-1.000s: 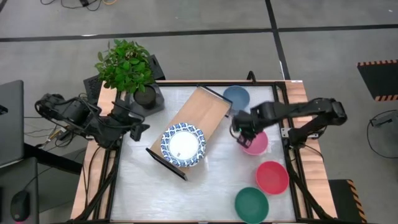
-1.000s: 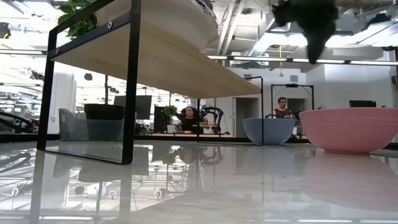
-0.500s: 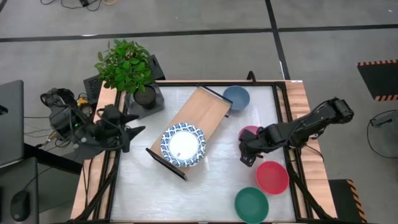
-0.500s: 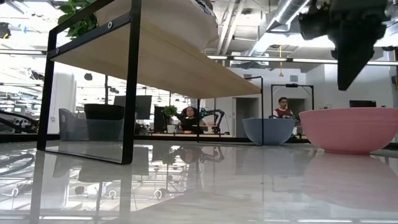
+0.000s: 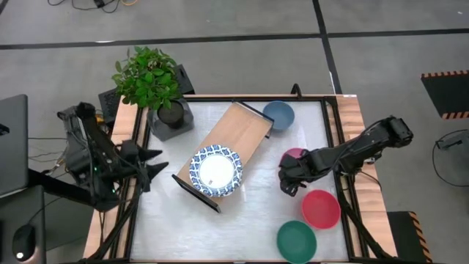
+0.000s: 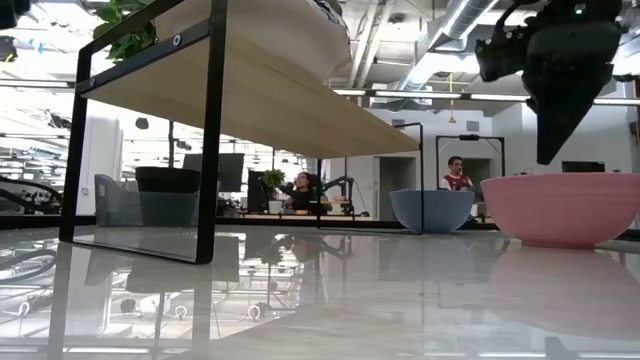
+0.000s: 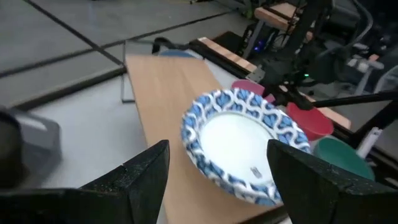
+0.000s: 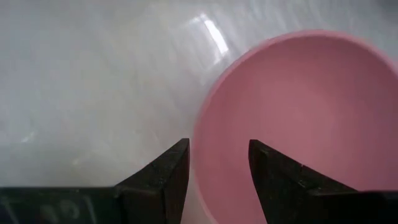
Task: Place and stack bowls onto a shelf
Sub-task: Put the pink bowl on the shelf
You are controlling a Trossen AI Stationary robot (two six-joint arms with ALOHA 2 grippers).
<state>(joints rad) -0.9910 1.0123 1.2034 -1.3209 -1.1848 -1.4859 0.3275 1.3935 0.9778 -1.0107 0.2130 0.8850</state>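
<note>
Shelf [image 6: 250,95] is seen from below, w/ black frame end at left; slate blue bowl [image 6: 431,210] sits on glossy desk [image 6: 320,300], pink bowl [image 6: 560,208] nearer; right end effector [image 6: 553,140] hangs just above pink rim; people are seen beyond.

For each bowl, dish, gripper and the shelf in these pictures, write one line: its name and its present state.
Pink bowl: upright on table, rim between open fingers.
Blue bowl: upright, beside shelf end.
Red bowl: upright, free.
Green bowl: upright, free.
Patterned dishes: on shelf.
Right gripper: open.
Left gripper: open, empty.
</note>
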